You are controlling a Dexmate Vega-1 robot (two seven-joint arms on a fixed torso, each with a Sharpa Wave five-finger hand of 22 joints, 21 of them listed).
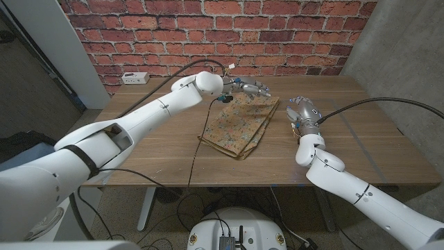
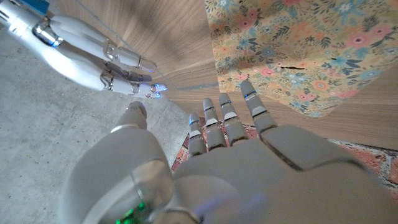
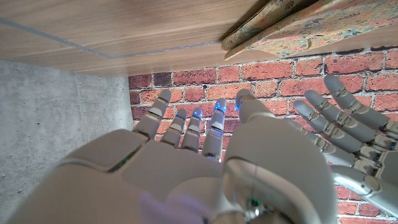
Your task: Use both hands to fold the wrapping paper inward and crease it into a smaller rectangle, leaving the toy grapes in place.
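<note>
A wooden table [image 1: 361, 132] stands against a red brick wall [image 1: 277, 35]. At its far left corner sits a white box. A grey concrete wall [image 1: 409, 48] rises on the right. Black cables [image 1: 173, 198] trail across the floor beneath the table.

Beyond the left hand's fingertips [image 2: 247, 93], the wrapping paper [image 2: 298, 50] runs off the frame. Above the right hand's fingers [image 3: 217, 118], only the paper's folded edge [image 3: 292, 25] shows.
</note>
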